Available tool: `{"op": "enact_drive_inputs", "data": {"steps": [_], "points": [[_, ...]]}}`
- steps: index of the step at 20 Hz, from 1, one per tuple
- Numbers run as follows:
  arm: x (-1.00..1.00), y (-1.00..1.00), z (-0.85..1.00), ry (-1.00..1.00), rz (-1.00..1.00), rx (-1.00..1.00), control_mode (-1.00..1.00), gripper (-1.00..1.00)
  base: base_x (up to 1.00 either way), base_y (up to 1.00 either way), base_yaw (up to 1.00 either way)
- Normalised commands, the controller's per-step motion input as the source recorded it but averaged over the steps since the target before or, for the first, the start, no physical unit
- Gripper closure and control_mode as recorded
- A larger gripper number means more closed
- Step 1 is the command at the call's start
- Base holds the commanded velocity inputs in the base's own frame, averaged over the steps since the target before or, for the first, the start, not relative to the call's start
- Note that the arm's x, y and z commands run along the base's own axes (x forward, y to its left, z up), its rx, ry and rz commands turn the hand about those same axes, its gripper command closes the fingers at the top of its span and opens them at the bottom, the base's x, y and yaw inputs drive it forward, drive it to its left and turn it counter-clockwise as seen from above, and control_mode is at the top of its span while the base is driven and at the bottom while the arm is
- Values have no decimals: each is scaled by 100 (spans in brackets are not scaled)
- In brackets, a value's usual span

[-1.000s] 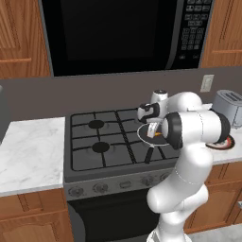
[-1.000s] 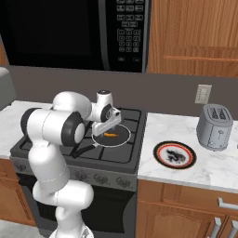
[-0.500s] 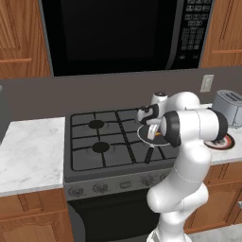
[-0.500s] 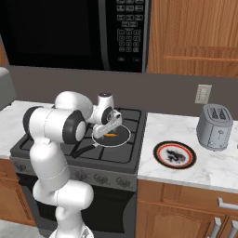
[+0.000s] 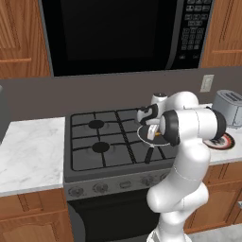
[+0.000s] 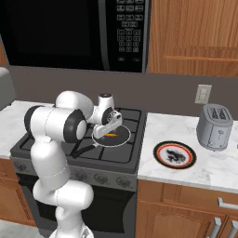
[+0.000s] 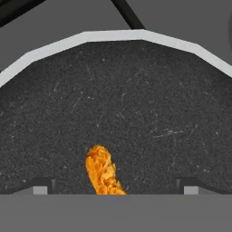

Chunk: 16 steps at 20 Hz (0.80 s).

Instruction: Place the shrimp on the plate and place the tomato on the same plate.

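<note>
Your two-finger gripper (image 7: 115, 185) hangs with its tips spread wide, one on each side of the small orange curved shrimp (image 7: 103, 171). The shrimp lies in the dark white-rimmed frying pan (image 6: 122, 138) on the stove (image 5: 111, 142). The round red-rimmed patterned plate (image 6: 175, 154) sits well apart on the marble counter (image 6: 204, 163).

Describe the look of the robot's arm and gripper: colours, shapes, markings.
The arm is glossy white, built of rounded, bulbous links with dark grey to black bands at the joints. The gripper ends in two small dark finger tips with lighter grey faces. No cables, logos or other markings can be made out in these rendered views.
</note>
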Motion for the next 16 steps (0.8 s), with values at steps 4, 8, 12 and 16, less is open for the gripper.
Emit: {"op": "enact_drive_inputs", "data": {"steps": [4, 8, 12, 16], "points": [[15, 0, -6, 0, 0, 0, -100, -100, 0, 0, 0], [6, 0, -9, 0, 0, 0, -100, -100, 0, 0, 0], [0, 0, -22, 0, 0, 0, -100, -100, 0, 0, 0], [0, 0, -40, 0, 0, 0, -100, 100, 0, 0, 0]]}}
